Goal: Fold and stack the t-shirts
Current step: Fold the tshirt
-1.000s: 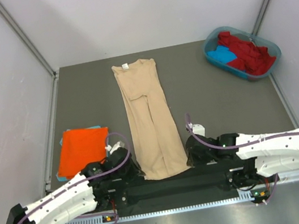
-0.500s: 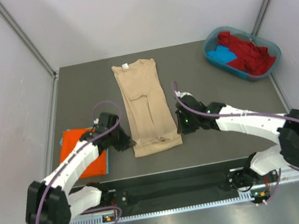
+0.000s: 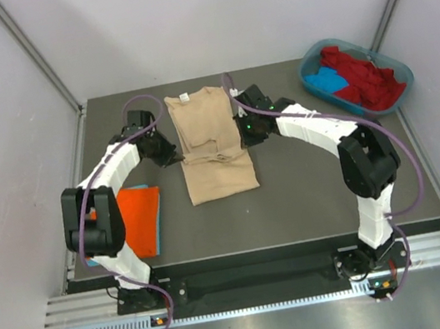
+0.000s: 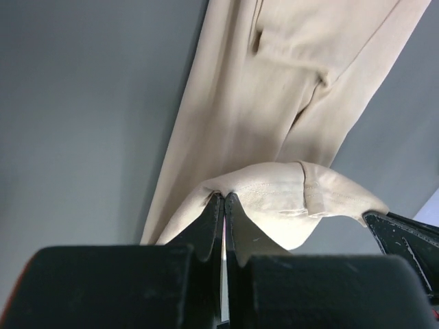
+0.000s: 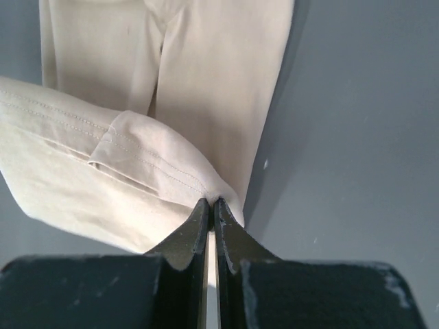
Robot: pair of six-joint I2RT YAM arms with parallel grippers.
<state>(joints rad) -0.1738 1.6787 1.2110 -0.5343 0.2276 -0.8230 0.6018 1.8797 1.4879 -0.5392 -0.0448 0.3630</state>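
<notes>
- From above, we have the beige t-shirt (image 3: 216,152) lying lengthwise in the middle of the table (image 3: 317,190), neck label at the far end. Its near half is doubled up over the far half.
- The left gripper (image 3: 175,157) is at the shirt's left edge and the right gripper (image 3: 242,137) at its right edge, each about halfway up the cloth (a nicely mirrored pair).
- An orange t-shirt (image 3: 132,221) lies folded at the near left. Red shirts (image 3: 366,77) and a blue shirt (image 3: 326,81) wait crumpled in the tub (image 3: 401,97) at the far right.
- On the left wrist camera, the left gripper (image 4: 224,199) is pinched tight on a hem corner of the beige t-shirt (image 4: 274,89), which puckers up between the fingers. The lower layer runs away flat beneath it.
- On the right wrist camera we see the same picture. The right gripper (image 5: 209,203) is clamped on the opposite hem corner, and the stitched hem of the beige t-shirt (image 5: 206,62) sags leftwards above the flat layer.
- We judge this to be the lengthwise fold, hem towards collar, with the hem roughly halfway there.
- The next move calls for both arms to travel evenly towards the collar and lower the hem square to it. Only then should they let go, because uneven pull would skew the fold.
</notes>
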